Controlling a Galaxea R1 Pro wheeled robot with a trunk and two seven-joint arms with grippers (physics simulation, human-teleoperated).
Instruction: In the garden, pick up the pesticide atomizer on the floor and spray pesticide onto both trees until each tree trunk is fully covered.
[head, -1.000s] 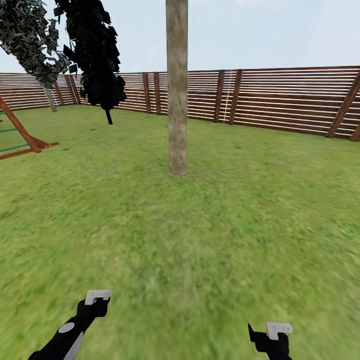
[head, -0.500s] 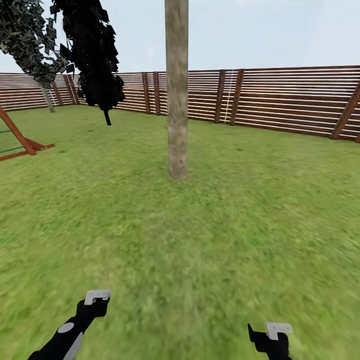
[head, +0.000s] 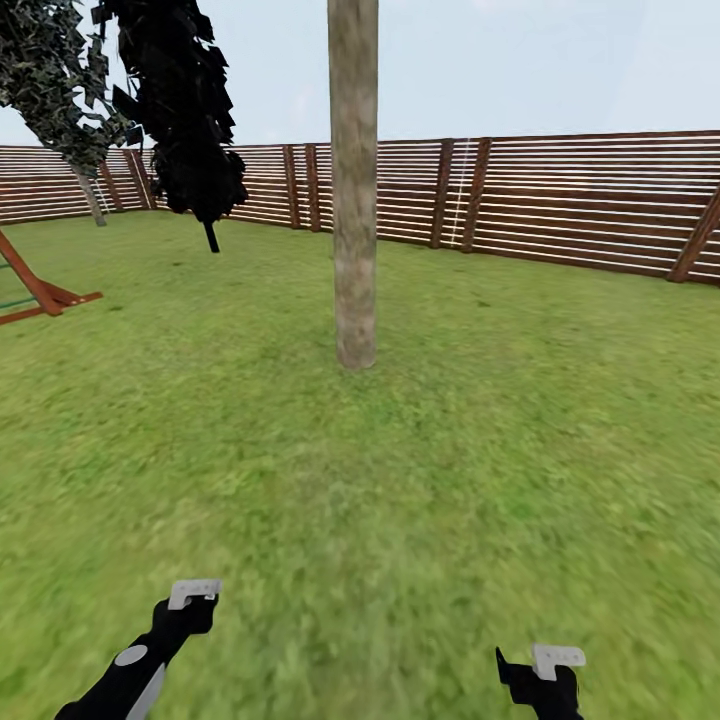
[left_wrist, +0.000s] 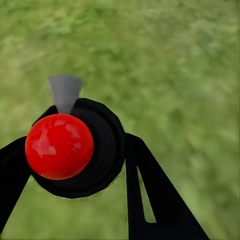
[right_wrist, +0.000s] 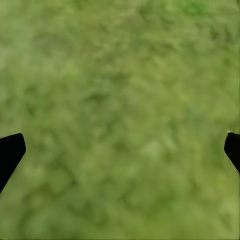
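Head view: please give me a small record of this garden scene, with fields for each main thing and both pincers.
tree trunk: upright on the lawn, straight ahead
black-leaved tree: far left, before the fence
wooden fence: encloses the grass at the back
left pincer: shut on a red-topped black object
right pincer: open, over bare grass

Both black arms hung low in front of the robot, well apart. The left hand (head: 195, 592) reached forward, a red ball-like part and dark round housing showing at its wrist. The right hand (head: 556, 658) sat lower and further back, its fingers (right_wrist: 10, 152) spread wide.
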